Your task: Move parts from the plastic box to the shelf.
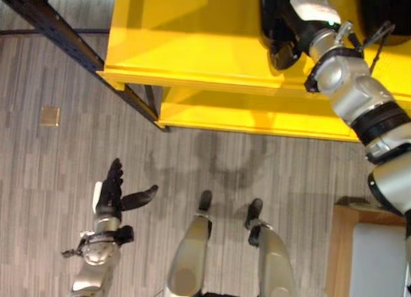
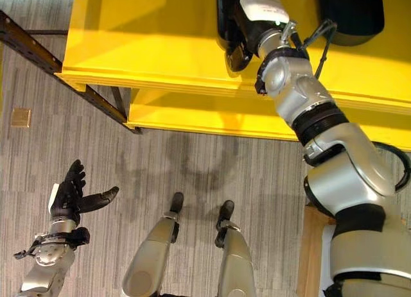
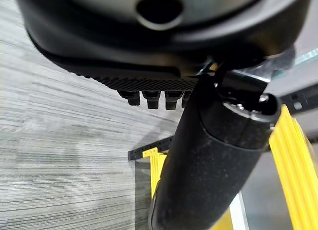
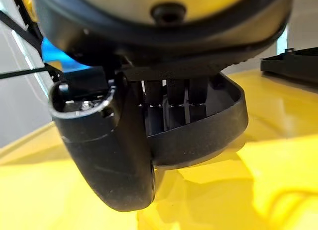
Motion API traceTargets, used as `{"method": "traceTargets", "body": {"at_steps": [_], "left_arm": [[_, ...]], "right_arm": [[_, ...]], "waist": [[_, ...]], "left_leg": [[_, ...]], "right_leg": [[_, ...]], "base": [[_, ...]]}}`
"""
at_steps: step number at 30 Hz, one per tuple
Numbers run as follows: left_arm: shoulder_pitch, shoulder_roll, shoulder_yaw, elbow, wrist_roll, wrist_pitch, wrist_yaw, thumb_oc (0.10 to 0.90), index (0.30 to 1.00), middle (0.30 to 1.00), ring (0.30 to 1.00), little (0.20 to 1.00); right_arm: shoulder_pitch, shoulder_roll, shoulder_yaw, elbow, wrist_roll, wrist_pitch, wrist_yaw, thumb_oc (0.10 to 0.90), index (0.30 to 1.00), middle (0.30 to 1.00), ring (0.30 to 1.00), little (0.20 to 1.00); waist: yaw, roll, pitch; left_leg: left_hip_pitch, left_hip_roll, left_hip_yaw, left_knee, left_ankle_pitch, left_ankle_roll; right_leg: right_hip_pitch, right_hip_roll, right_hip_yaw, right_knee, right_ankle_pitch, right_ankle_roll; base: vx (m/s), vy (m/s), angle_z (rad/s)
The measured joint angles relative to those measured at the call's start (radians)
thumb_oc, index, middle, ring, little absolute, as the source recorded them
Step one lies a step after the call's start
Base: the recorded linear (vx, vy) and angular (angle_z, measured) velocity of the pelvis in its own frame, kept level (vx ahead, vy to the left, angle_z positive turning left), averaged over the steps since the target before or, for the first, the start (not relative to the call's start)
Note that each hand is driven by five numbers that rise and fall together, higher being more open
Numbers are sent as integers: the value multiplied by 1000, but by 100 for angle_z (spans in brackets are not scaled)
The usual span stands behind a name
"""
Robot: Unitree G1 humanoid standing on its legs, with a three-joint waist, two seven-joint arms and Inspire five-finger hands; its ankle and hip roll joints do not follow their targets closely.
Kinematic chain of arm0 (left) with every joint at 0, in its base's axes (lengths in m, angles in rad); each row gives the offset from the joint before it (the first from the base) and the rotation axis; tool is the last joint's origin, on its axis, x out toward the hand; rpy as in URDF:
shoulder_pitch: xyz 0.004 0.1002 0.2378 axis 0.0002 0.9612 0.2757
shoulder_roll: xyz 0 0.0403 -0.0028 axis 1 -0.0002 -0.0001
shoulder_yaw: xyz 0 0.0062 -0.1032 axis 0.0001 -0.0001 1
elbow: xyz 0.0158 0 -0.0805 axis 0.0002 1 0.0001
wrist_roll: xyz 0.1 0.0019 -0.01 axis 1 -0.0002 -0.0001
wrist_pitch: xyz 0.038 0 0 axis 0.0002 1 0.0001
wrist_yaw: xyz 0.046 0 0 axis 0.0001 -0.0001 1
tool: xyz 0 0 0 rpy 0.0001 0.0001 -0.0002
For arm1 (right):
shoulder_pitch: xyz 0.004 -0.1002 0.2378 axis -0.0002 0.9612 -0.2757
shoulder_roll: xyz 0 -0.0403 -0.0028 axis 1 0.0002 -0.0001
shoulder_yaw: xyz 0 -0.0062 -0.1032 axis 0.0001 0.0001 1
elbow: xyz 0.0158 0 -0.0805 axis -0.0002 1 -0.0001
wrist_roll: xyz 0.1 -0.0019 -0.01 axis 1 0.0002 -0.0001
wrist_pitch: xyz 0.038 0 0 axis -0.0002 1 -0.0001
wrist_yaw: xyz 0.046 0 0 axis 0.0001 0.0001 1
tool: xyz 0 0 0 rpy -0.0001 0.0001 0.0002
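The right hand point(image 2: 247, 27) reaches over the top board of the yellow shelf point(image 2: 148, 47). Its fingers point(image 4: 171, 98) and thumb are curled around a black plastic part point(image 4: 218, 125), which is low over the yellow surface. Another black part point(image 2: 350, 11) lies on the shelf nearby. The left hand point(image 1: 112, 191) hangs above the grey floor point(image 1: 58, 169) with straight, spread fingers, holding nothing.

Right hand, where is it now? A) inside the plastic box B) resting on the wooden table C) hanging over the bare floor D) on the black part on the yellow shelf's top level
D: the right hand reaches over the yellow shelf, and in its wrist view its fingers are curled round the rim of the black part sitting on the yellow surface.
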Motion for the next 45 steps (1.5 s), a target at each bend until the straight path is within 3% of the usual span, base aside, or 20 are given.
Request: {"method": "traceTargets", "body": {"at_steps": [17, 37, 38, 39, 40, 45], "left_arm": [[4, 0, 2, -10, -3, -4, 0, 900, 1000, 1000, 1000, 1000], [6, 0, 3, -14, -5, -17, -1, 900, 1000, 1000, 1000, 1000], [6, 0, 3, -14, -5, -17, -1, 900, 1000, 1000, 1000, 1000], [6, 0, 4, -14, -5, -17, -1, 900, 1000, 1000, 1000, 1000], [6, 0, 3, -14, -5, -17, -1, 900, 1000, 1000, 1000, 1000], [6, 1, 4, -14, -6, -17, -1, 900, 1000, 1000, 1000, 1000]], "right_arm": [[-21, -3, -1, 109, 5, -19, 9, 400, 300, 300, 300, 300], [-33, 1, -2, 197, 93, -6, -4, 400, 300, 300, 300, 300], [-33, 1, -2, 198, 93, -6, -3, 467, 393, 393, 393, 393], [-33, 1, -2, 199, 93, -6, -4, 790, 846, 846, 846, 846], [-33, 1, -2, 200, 93, -6, -4, 900, 1000, 1000, 1000, 1000], [-33, 0, -2, 187, 93, -2, -4, 900, 1000, 1000, 1000, 1000]], "waist": [[49, 6, -2], [71, 11, -2], [72, 11, -3], [73, 11, -3], [73, 11, -2], [71, 11, -3]], "left_leg": [[0, -14, -31, -4, 8, 1], [6, -21, -53, -5, 16, 1], [6, -22, -53, -5, 17, 1], [6, -22, -54, -5, 17, 1], [6, -24, -55, -5, 18, 1], [5, -30, -56, -9, 18, 2]], "right_leg": [[19, -15, -30, -11, 0, 0], [40, -20, -53, -18, 1, 2], [40, -21, -53, -17, 1, 2], [41, -21, -54, -17, 1, 2], [41, -22, -55, -17, 1, 2], [41, -28, -55, -20, 1, 3]], "base": [[3, 7, 6], [0, 0, 2], [-3, 5, 3], [1, 11, 3], [2, 15, 3], [0, 0, 0]]}}
